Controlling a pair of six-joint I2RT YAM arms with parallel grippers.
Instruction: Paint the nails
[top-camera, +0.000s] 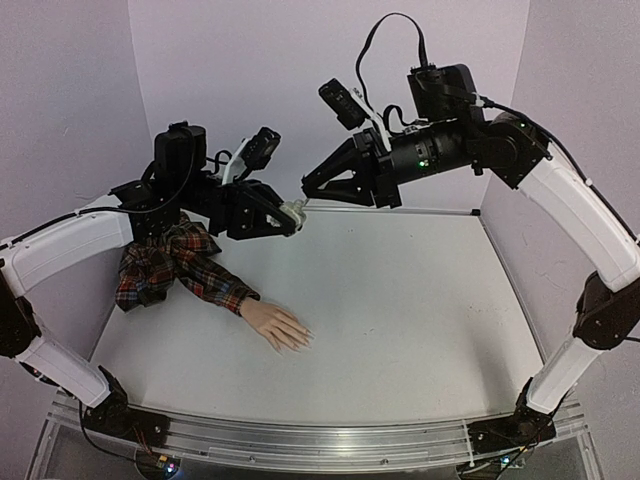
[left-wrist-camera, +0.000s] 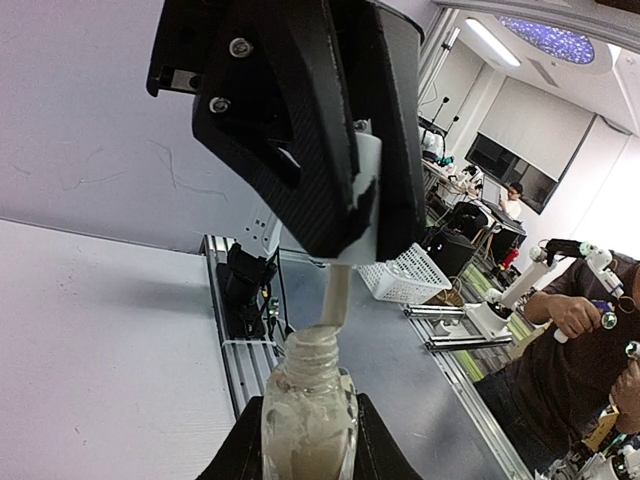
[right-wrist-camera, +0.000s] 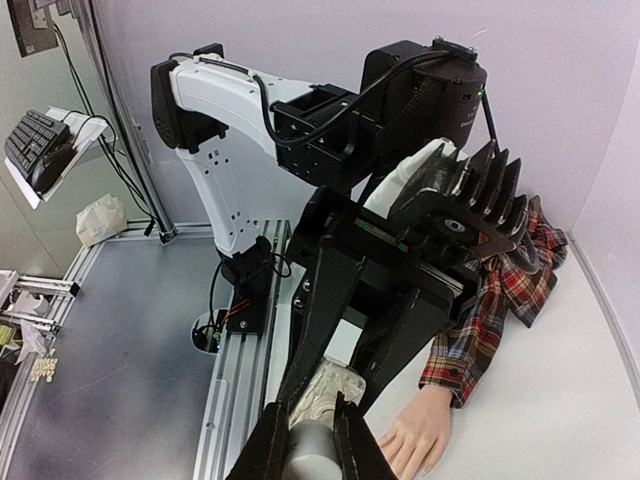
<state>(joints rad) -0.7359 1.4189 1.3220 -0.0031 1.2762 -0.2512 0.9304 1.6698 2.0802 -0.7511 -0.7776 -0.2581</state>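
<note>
A pale mannequin hand (top-camera: 279, 325) in a red plaid sleeve (top-camera: 176, 264) lies flat on the table's left half. Its nails (top-camera: 303, 340) at the fingertips are too small to make out. High above the table, my left gripper (top-camera: 290, 216) is shut on a small white bottle (left-wrist-camera: 308, 415). My right gripper (top-camera: 309, 186) meets it from the right and is shut on the grey brush cap (right-wrist-camera: 313, 456). The brush stem (left-wrist-camera: 337, 296) runs down from the cap into the bottle's threaded neck. In the right wrist view the hand (right-wrist-camera: 421, 437) lies below the two grippers.
White table (top-camera: 420, 320) with lilac walls behind and to the sides. An aluminium rail (top-camera: 320, 440) with both arm bases runs along the near edge. Off the table, a white basket (left-wrist-camera: 405, 275) stands on a grey workbench.
</note>
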